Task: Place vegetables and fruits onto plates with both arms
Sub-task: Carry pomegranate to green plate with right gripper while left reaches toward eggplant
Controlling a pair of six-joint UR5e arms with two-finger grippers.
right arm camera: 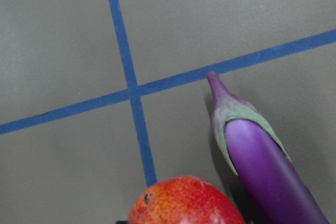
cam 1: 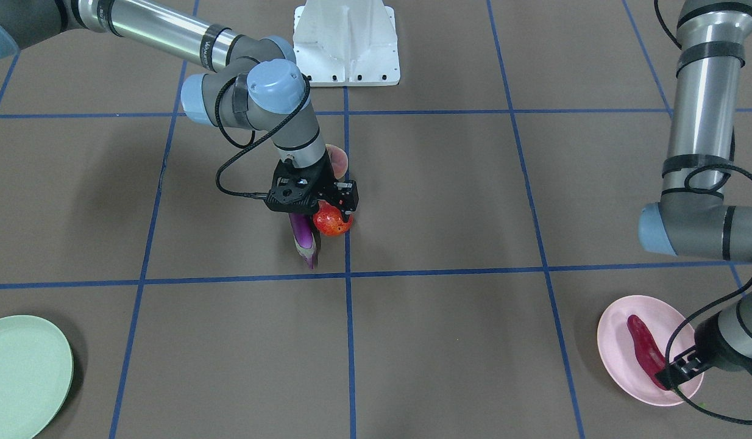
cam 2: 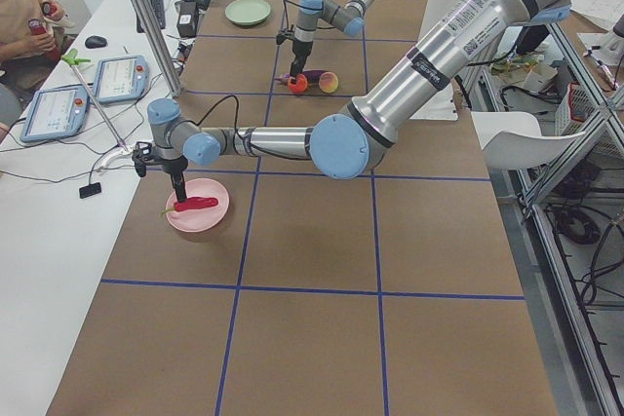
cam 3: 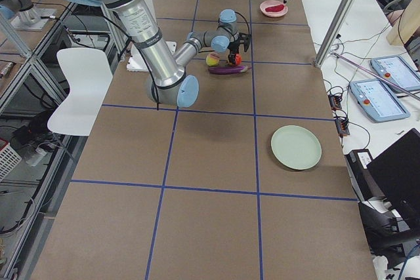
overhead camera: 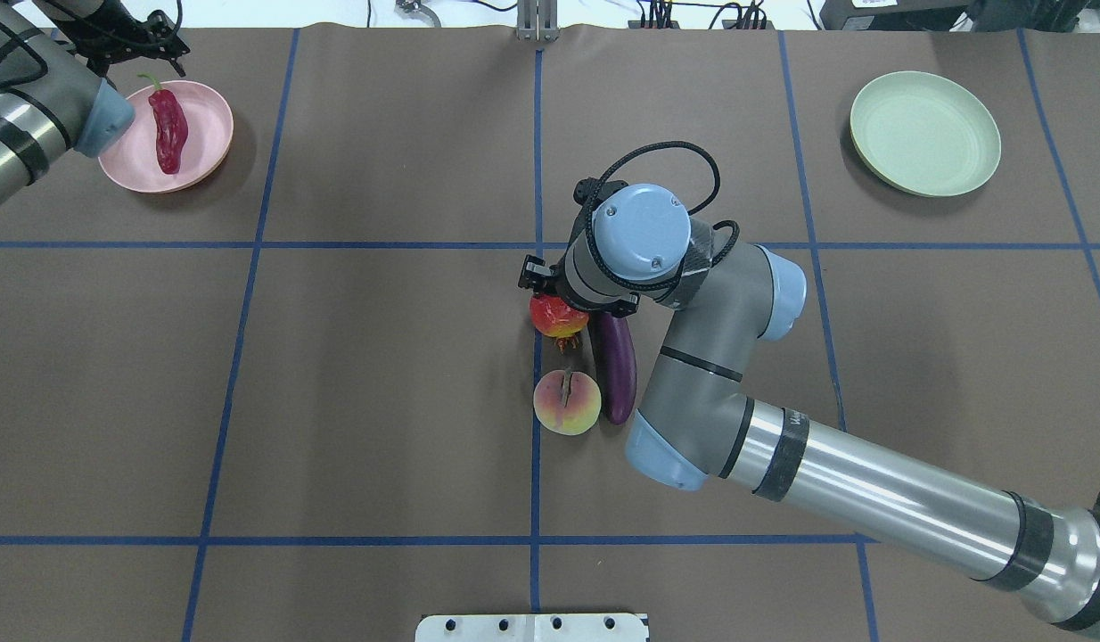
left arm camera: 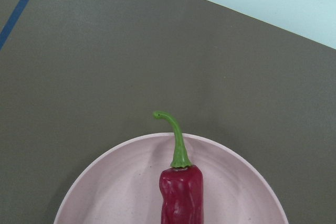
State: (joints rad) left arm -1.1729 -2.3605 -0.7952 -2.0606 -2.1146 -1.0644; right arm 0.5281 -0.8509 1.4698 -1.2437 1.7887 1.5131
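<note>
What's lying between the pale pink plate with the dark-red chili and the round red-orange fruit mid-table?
Nothing. In the overhead view, the stretch from pale pink plate to round red-orange fruit is bare brown table crossed by blue tape lines.

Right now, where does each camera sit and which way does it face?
Front-facing: across the table, faces the robot; right arm on view's left, left arm right.
Overhead: behind robot, looks forward-down; both arms.
Exterior left: table's left end; left arm near, over pink plate.
Exterior right: right end; right arm near, green plate close.
Left wrist: down on chili; no arm.
Right wrist: down on eggplant; no arm.
Shared: overhead and left wrist both show chili.
</note>
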